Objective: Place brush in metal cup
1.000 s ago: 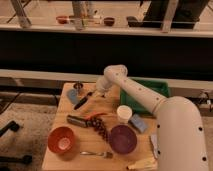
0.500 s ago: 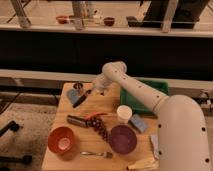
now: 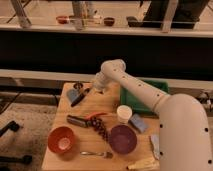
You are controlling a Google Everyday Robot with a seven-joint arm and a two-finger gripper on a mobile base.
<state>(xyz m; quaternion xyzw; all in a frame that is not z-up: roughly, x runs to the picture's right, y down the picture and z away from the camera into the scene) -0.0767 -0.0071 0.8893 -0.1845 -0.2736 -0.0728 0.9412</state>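
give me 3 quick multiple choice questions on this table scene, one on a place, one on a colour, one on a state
1. Where is the metal cup?
A. far left corner of the table
B. in the green tray
C. beside the purple bowl

2. What colour is the bowl at the near left?
A. blue
B. orange-red
C. white

3. How is the brush placed?
A. standing in the metal cup
B. lying in the purple bowl
C. slanted just below the metal cup, at the hand

Answers:
1 A, the cup sits at the table's far left.
2 B, its rim and wall are orange-red.
3 C, the brush runs from the hand down-left, outside the cup.
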